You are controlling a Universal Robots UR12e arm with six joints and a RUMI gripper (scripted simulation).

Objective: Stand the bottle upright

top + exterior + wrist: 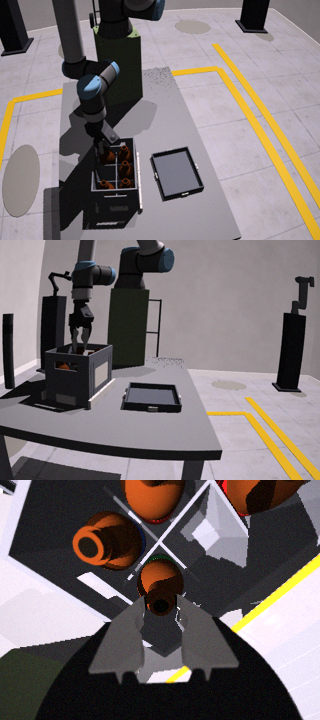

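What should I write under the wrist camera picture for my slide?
Gripper shut on a brown bottle's neck inside the crate.

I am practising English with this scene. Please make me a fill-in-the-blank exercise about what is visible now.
1. The tool is shut on the ____ of a bottle.
2. That bottle stands inside the ____, in a back corner cell.
3. The tray holds ____ bottles.
4. One of the six cells in the crate is ____.

Missing words: neck; crate; no; empty
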